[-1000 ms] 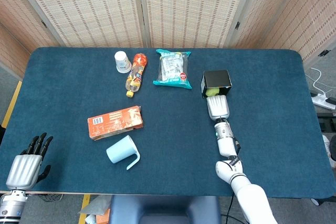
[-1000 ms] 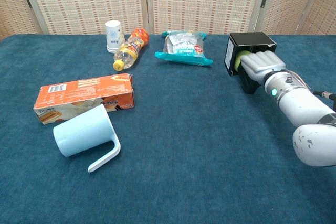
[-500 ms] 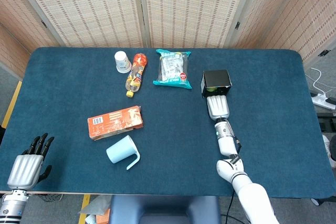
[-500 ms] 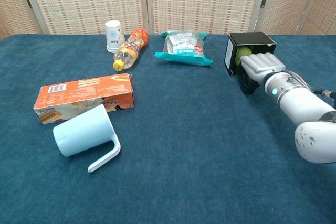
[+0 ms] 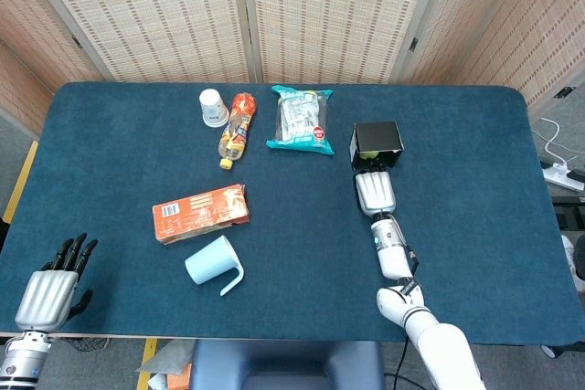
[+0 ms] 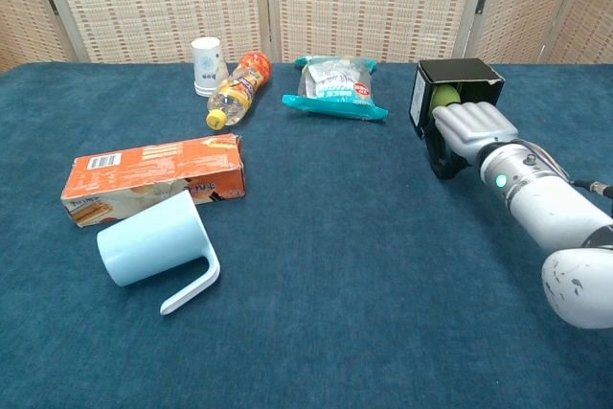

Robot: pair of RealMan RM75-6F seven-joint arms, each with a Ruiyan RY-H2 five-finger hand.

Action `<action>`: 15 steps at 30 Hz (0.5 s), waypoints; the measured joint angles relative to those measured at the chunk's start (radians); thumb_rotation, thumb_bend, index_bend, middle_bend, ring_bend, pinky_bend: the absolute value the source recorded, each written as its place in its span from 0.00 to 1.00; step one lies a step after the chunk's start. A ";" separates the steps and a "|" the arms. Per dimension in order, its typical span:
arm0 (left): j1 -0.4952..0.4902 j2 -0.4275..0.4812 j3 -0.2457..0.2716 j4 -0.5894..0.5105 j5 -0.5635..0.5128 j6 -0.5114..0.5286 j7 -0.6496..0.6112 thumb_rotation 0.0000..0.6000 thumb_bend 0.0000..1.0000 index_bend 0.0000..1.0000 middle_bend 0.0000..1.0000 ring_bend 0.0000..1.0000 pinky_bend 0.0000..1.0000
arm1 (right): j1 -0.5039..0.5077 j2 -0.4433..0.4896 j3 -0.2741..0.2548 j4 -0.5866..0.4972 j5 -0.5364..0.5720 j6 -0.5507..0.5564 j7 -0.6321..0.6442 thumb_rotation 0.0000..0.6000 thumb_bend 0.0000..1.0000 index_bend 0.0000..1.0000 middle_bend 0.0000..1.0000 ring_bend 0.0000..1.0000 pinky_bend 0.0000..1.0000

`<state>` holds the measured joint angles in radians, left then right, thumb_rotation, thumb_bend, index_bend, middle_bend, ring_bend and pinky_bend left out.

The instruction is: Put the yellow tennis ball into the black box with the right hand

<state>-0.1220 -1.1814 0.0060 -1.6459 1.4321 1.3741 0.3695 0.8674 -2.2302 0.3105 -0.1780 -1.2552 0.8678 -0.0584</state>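
The black box [image 5: 377, 138] lies on its side at the table's right middle, its opening facing me. In the chest view the yellow tennis ball [image 6: 443, 97] sits inside the black box [image 6: 458, 72], against its back. My right hand [image 6: 469, 124] is just in front of the opening, fingers side by side and off the ball, holding nothing. From the head view the right hand [image 5: 376, 192] lies directly below the box. My left hand [image 5: 53, 291] hangs at the table's near left corner, fingers spread and empty.
An orange carton [image 5: 201, 213] and a tipped light-blue cup [image 5: 213, 264] lie left of centre. At the back stand a white paper cup [image 5: 213, 107], a lying bottle [image 5: 237, 127] and a teal snack bag [image 5: 302, 119], just left of the box.
My right hand has drawn back only slightly from the box toward me, leaving the ball inside. The left hand has slid slightly lower.
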 measured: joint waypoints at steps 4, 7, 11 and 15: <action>0.000 0.003 0.003 -0.002 0.005 -0.001 -0.008 1.00 0.38 0.11 0.09 0.09 0.44 | -0.045 0.013 -0.017 -0.046 -0.015 0.084 -0.007 1.00 0.19 0.26 0.28 0.06 0.14; -0.001 0.005 0.006 -0.004 0.010 -0.002 -0.014 1.00 0.37 0.11 0.09 0.09 0.44 | -0.098 0.044 -0.034 -0.133 -0.030 0.172 -0.026 1.00 0.19 0.26 0.30 0.07 0.14; -0.002 0.008 0.011 -0.007 0.018 -0.005 -0.024 1.00 0.37 0.11 0.09 0.09 0.44 | -0.168 0.118 -0.053 -0.316 -0.039 0.237 -0.079 1.00 0.19 0.27 0.33 0.09 0.14; -0.004 0.012 0.016 -0.011 0.030 -0.005 -0.035 1.00 0.38 0.11 0.09 0.09 0.44 | -0.242 0.235 -0.074 -0.595 -0.035 0.285 -0.168 1.00 0.18 0.27 0.33 0.09 0.14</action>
<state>-0.1256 -1.1699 0.0215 -1.6573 1.4621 1.3690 0.3345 0.6256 -1.9948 0.2364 -0.7729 -1.2897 1.1531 -0.2262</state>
